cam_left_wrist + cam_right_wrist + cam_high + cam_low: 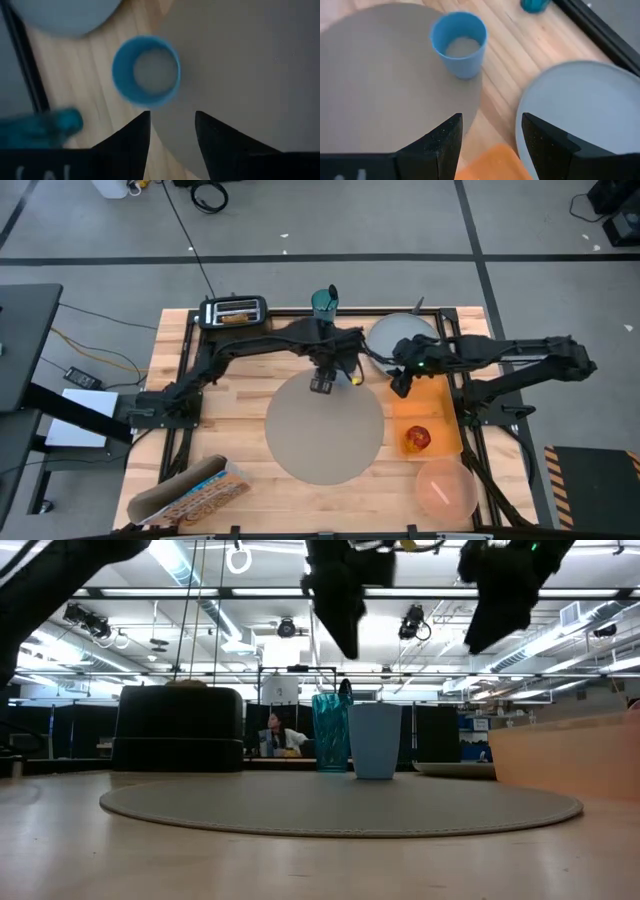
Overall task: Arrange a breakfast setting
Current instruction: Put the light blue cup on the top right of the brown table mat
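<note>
The small light-blue cup (146,70) stands upright on its base at the far edge of the round grey-beige placemat (325,435). It also shows as the cup (459,42) and the cup (375,740). My left gripper (172,120) hangs open above the cup and clear of it, and shows as the left gripper (322,385). My right gripper (492,122) is open and holds nothing. It hovers over the gap between the placemat and the grey plate (580,110), and shows as the right gripper (400,385).
The red apple (418,438) lies in the orange tray (440,405). The pink bowl (445,488) stands at the near right. A black toaster (233,310) and a teal tumbler (325,302) stand at the far edge. A cereal box (190,495) lies at the near left.
</note>
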Controlling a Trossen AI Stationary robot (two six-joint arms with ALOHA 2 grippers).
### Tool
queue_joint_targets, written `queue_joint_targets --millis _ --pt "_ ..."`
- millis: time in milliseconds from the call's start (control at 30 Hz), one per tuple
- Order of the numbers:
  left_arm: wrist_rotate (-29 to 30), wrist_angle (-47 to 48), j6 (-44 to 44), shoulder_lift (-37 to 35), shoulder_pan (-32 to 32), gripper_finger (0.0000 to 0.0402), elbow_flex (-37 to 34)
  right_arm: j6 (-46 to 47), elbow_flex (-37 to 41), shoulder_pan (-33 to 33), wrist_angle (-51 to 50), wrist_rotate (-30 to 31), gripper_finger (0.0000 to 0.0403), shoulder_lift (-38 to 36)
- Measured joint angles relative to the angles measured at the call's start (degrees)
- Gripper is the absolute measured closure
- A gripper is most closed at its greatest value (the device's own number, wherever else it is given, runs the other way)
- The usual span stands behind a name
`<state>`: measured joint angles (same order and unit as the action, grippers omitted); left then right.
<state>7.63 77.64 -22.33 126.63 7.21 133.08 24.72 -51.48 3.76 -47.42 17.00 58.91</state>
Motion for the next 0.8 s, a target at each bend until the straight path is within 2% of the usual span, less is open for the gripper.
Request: queue_joint_targets --millis 167,267,500,633,800 --pt "-0.19 6.29 6.99 -5.78 1.39 0.0237 0.06 -2.37 1.64 4.33 0.28 -1.13 0.019 7.01" --pt "-0.42 6.98 10.03 -9.21 2.06 0.0237 0.02 -2.04 1.61 7.8 0.71 -4.41 0.019 11.49" --pt "-0.6 6.65 14.02 -16.27 2.12 0.0237 0.07 9.03 -0.02 16.91 5.27 -8.19 0.019 20.29" --pt "-0.64 6.8 15.38 -19.1 1.59 0.0237 0.04 13.52 -2.1 19.48 10.11 -9.55 0.0192 24.92" --pt "-0.62 6.94 15.85 -21.17 0.5 0.0237 0.04 17.58 -6.07 21.4 10.39 -9.78 0.0205 32.04"
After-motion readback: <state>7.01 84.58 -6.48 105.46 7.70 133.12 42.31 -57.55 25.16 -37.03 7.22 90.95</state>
